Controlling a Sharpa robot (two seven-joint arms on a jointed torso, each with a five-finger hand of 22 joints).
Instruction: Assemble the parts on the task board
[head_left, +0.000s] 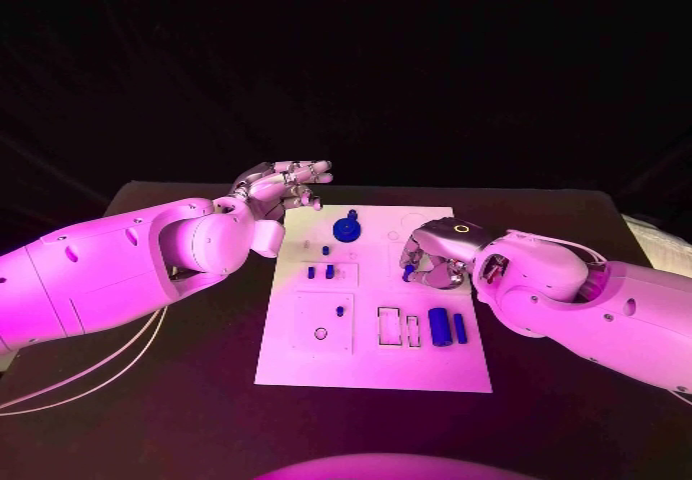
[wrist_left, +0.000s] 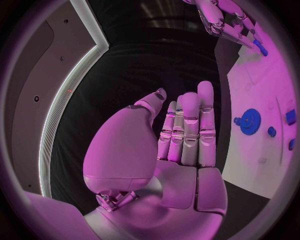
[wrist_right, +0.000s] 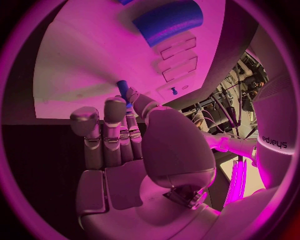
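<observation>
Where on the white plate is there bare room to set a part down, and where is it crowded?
The task board is bare along its near edge, below the outlined slots and blue cylinders. Another bare strip runs down its left margin. It is crowded mid-board: the blue gear, small pegs, and the right hand pinching a blue part. The left hand hovers at the far-left corner.

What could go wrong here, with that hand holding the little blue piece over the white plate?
The right hand pinches a small blue part only at its fingertips, so it might slip and drop onto the task board. That hand also works close to the blue gear and could knock it. The left hand hangs open at the board's far corner, holding nothing, so it could not catch anything.
</observation>
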